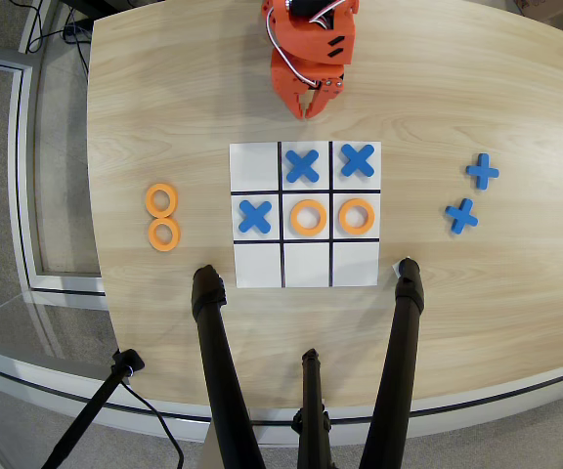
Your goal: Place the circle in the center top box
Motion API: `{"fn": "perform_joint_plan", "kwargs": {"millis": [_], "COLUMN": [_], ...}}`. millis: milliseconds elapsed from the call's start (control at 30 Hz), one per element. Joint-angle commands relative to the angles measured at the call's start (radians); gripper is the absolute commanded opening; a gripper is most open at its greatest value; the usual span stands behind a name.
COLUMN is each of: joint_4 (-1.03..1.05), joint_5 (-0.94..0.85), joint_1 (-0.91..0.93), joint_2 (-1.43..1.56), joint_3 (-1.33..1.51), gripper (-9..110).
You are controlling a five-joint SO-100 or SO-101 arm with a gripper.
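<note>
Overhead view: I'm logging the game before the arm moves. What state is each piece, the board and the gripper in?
Board: flat, five cells filled.
Three blue crosses: on the board.
Two orange rings: on the board.
Two spare rings: touching, left of board.
Two spare crosses: right of board.
Gripper: fingers together, empty.

Four flat orange rings, five blue X-shaped crosses, a white board with black lines, a light wooden surface.
</note>
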Motion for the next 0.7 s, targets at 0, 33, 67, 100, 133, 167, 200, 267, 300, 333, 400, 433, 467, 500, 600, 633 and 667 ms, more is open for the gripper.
{"fn": "perform_joint_plan", "kwargs": {"millis": [0,33,67,100,133,167,200,267,300,333,400,433,467,500,600,633,667], "joint_4": [-0.063,-0.061,-0.061,-0.06,-0.06,-0.06,-0.061,-0.063,-0.063,-0.061,-0.06,-0.06,-0.061,-0.061,-0.061,-0.061,-0.064], "joint_5": [-0.015,-0.015,-0.014,-0.015,-0.017,-0.018,-0.018,-0.018,-0.018,-0.018,-0.015,-0.014,-0.012,-0.011,-0.006,-0.002,0.008], "joint_1": [-0.008,-0.009,-0.011,-0.011,-0.011,-0.011,-0.009,-0.008,-0.008,-0.006,0.002,0.008,0.017,0.029,0.066,0.078,0.087], "joint_2": [-0.163,-0.163,-0.163,-0.164,-0.164,-0.164,-0.164,-0.167,-0.175,-0.189,-0.23,-0.255,-0.284,-0.313,-0.417,-0.459,-0.503], "joint_3": [-0.06,-0.06,-0.06,-0.06,-0.06,-0.06,-0.06,-0.063,-0.069,-0.083,-0.129,-0.163,-0.196,-0.235,-0.357,-0.402,-0.451], "gripper": [8,8,8,8,8,8,9,10,11,11,12,13,13,13,13,13,13]}}
